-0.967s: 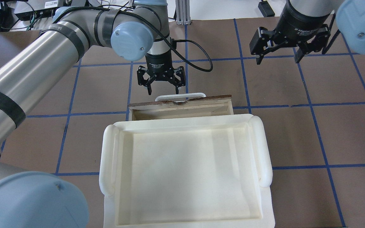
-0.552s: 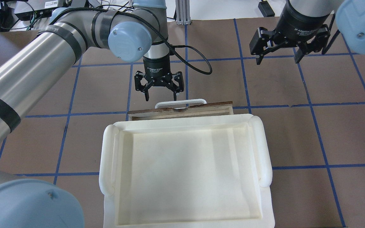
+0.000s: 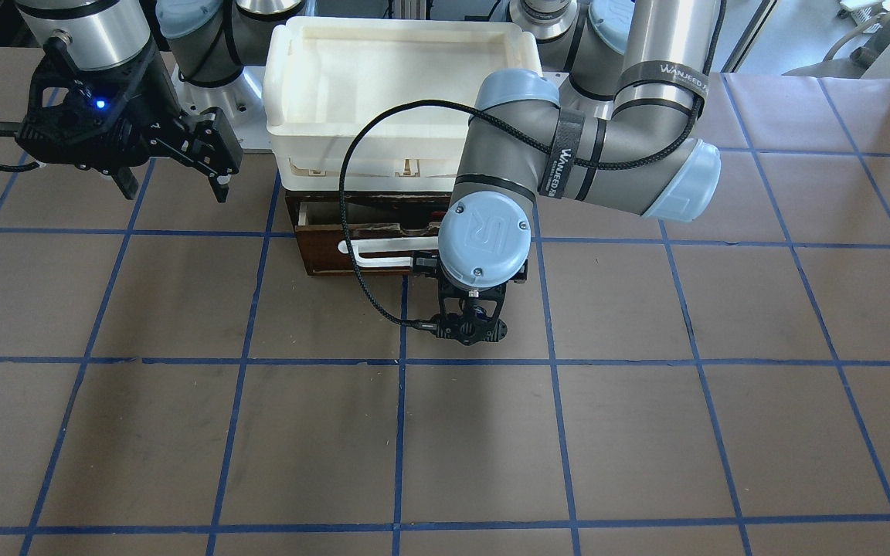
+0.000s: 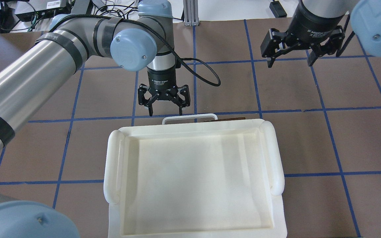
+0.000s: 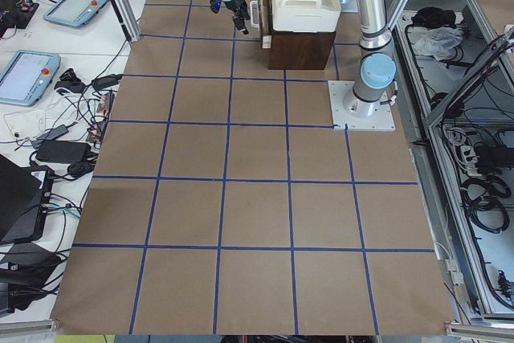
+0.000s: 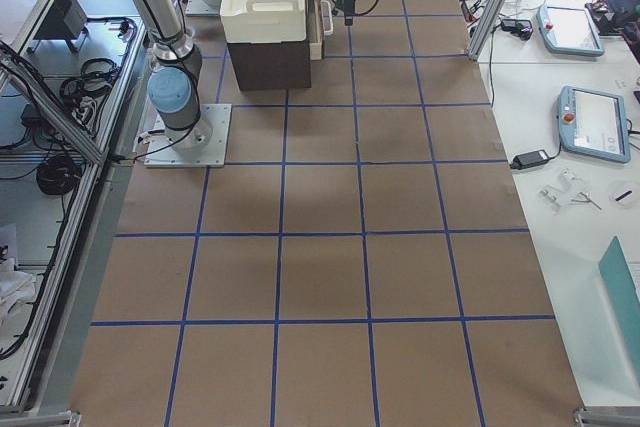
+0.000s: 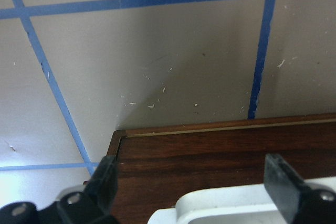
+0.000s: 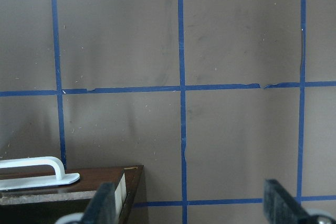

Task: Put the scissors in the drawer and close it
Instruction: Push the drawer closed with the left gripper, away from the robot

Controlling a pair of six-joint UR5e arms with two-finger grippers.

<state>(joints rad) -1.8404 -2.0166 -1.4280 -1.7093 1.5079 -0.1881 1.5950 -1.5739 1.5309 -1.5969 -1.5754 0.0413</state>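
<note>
**Brown wood drawer: closing step, late stage**

Item: drawer (image 4: 230,118), dark brown, sitting under a white plastic tray (image 4: 190,178) at the centre of the overhead view. Only a thin sliver of its front edge is showing past the tray rim. The white bar handle (image 4: 190,115) is jutting out just above that rim.

Scissors: not showing in any view, neither on the table (image 4: 309,138) nor in either hand. By judgement they are lying inside the drawer, though no picture is confirming it.

Left hand (image 4: 166,110): spread, empty, pointing down just above the handle in the overhead view. In the left wrist view its fingers are flanking the handle and the dark wood front, gripping nothing.

Right hand (image 4: 290,62): spread, empty, hanging over bare table at the upper right of the overhead view, well apart from the drawer.

Progress, by judgement: the placing part is looking done and the closing part is looking nearly done. In the front-facing view a narrow dark gap is showing behind the drawer front, so a last push may be remaining. Whether the front is sitting flush cannot be told.
</note>
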